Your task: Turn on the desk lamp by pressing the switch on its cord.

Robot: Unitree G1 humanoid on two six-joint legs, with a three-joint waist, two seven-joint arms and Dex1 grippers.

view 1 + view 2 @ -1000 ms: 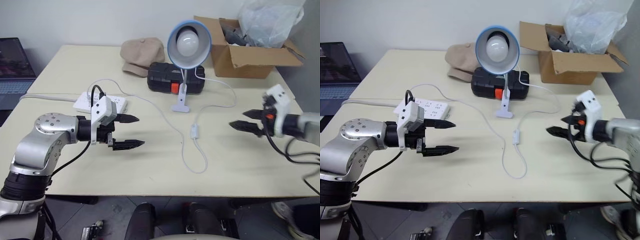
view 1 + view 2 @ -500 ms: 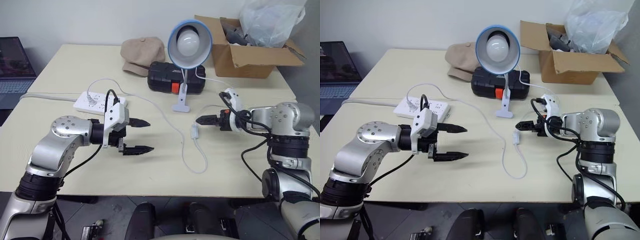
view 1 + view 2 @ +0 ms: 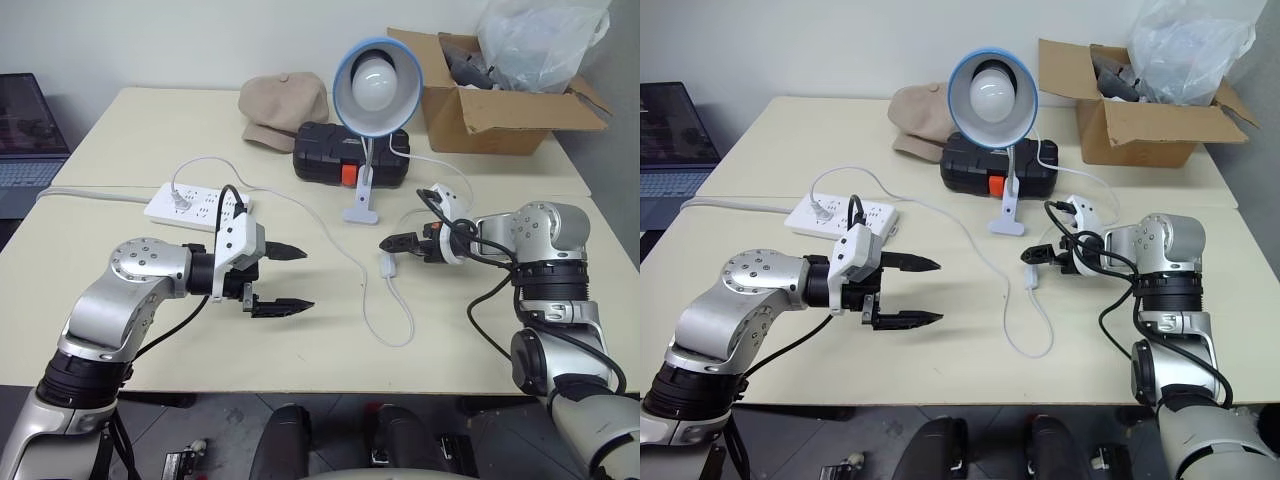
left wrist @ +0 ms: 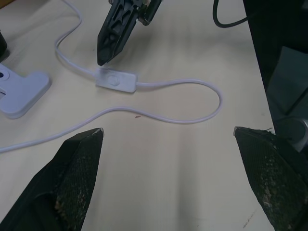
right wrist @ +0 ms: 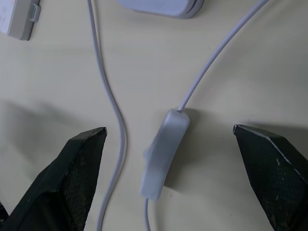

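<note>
Standing by the desk (image 3: 120, 130), I saw the right pincer (image 3: 395, 243) reaching in low over the cord (image 3: 330, 240), its black fingers spread and their tips just beside the small white switch (image 3: 387, 264), which lay flat on the desktop a little in front of the desk lamp (image 3: 376, 85). From the head views I could not tell whether a tip touched the switch; the left wrist view showed one dark tip (image 4: 103, 57) hovering at the near end of the switch (image 4: 117, 80), very close. The right wrist view looked straight down on the switch (image 5: 162, 151), which sat between the two wide-apart fingers (image 5: 72, 173) with the cord running out of both its ends. The left pincer (image 3: 290, 278) hung above bare desktop well to the left of the switch, also spread and holding nothing. The lamp's bulb was unlit. Behind the lamp sat a black case (image 3: 330, 155), a tan cap (image 3: 280, 105) and a cardboard box (image 3: 490, 110), and to the left of the lamp lay a white power strip (image 3: 190, 205).
</note>
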